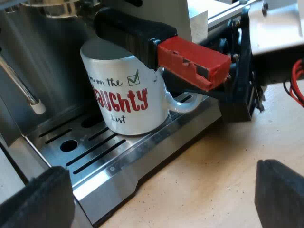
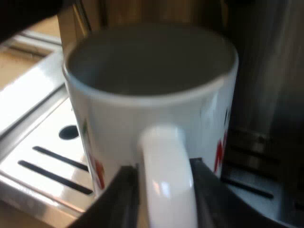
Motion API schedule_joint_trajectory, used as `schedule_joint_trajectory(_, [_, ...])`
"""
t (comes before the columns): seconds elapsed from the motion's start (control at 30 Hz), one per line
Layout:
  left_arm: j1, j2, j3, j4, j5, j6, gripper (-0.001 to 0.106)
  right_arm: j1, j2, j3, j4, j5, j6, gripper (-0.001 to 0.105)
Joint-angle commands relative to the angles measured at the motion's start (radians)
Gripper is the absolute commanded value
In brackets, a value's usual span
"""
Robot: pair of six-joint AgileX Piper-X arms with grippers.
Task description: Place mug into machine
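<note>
Mug point(image 1: 126, 95) reads "on the NAUGHTY list". Right gripper point(image 2: 164, 202) clasps its handle point(image 2: 164, 156); left gripper point(image 1: 161, 199) gapes wide.

The left wrist view is looking down at the machine point(image 1: 42, 61) front from nearby; the right is facing the mug point(image 2: 152, 109) handle-side, very close. Both are sharing the mug and drip tray point(image 1: 142, 145).

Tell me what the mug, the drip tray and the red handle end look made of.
The mug: glazed ceramic, probably; glossy white with soft highlights and printed lettering. The drip tray: brushed metal, likely stainless steel; it mirrors its surroundings. The red handle end: matte plastic, it seems; dull with chipped edges.
</note>
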Motion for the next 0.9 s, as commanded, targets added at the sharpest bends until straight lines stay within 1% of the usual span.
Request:
schedule_joint_trajectory(0.03, [-0.002,-0.003,-0.002,-0.019,-0.001,-0.001,0.078,0.009,-0.015,-0.01,-0.028,-0.003,0.001,0.052])
schedule_joint_trajectory(0.07, [-0.002,-0.003,-0.002,-0.019,-0.001,-0.001,0.078,0.016,-0.022,-0.01,-0.028,0.003,0.001,0.053])
schedule_joint_trajectory(0.17, [-0.002,-0.003,-0.002,-0.019,-0.001,-0.001,0.078,0.035,-0.041,-0.008,-0.025,0.031,-0.003,0.052])
schedule_joint_trajectory(0.37, [-0.002,-0.003,-0.002,-0.019,-0.001,-0.001,0.078,0.07,-0.056,0.002,-0.006,0.119,-0.003,0.052])
schedule_joint_trajectory(0.43, [-0.002,-0.003,-0.002,-0.019,-0.001,-0.001,0.078,0.072,-0.056,0.02,-0.006,0.138,0.005,0.052])
schedule_joint_trajectory(0.5, [-0.002,-0.003,-0.002,-0.019,-0.001,-0.001,0.078,0.072,-0.056,0.045,-0.012,0.151,0.034,0.052])
schedule_joint_trajectory(0.67, [-0.002,-0.003,-0.002,-0.019,-0.001,-0.001,0.078,0.072,-0.057,0.099,-0.054,0.13,0.045,0.052])
schedule_joint_trajectory(0.77, [-0.002,-0.003,-0.002,-0.016,-0.001,-0.001,0.078,0.072,-0.04,0.103,-0.065,0.114,0.045,0.052])
schedule_joint_trajectory(0.8, [-0.002,-0.003,-0.002,-0.014,-0.001,-0.001,0.078,0.072,-0.028,0.103,-0.087,0.098,0.045,0.052])
schedule_joint_trajectory(0.9, [-0.002,-0.003,-0.002,-0.016,-0.013,-0.001,0.078,0.072,0.017,0.103,-0.156,0.094,0.04,0.052])
